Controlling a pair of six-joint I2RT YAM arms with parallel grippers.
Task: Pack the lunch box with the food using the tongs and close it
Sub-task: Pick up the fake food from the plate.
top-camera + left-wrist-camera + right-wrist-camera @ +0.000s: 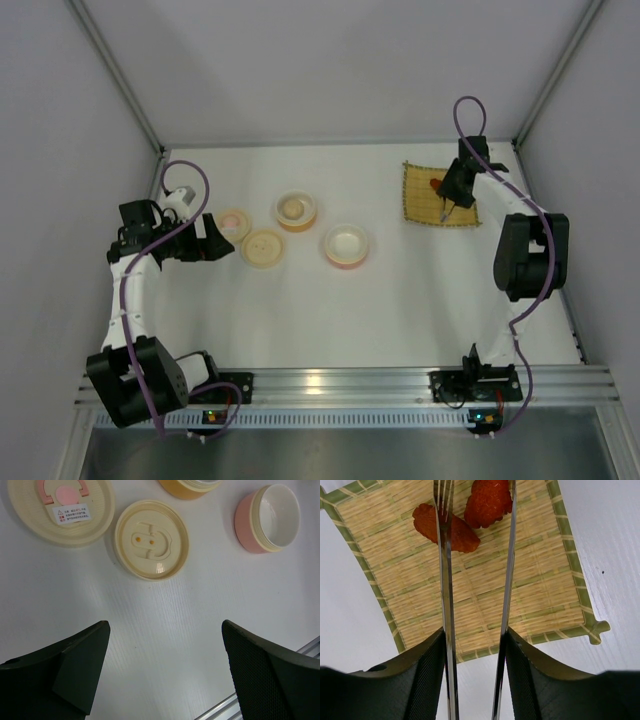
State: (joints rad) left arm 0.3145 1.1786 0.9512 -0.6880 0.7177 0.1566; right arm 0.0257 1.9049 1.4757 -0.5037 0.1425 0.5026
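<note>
Two red food pieces [445,527] are counted on one bamboo mat [530,595]; one pale piece is seen in a lunch-box bowl. One pair of tongs [509,580] is clenched between the fingers of the right end effector [476,640], its arms partly squeezed and reaching over the pieces, presumably so that one can be pinched. The left end effector [164,630] is fully released above the desk [60,595], near two lids [151,539] and two open lunch-box bowls [272,517], judged to be positioned for the closing step.
</note>
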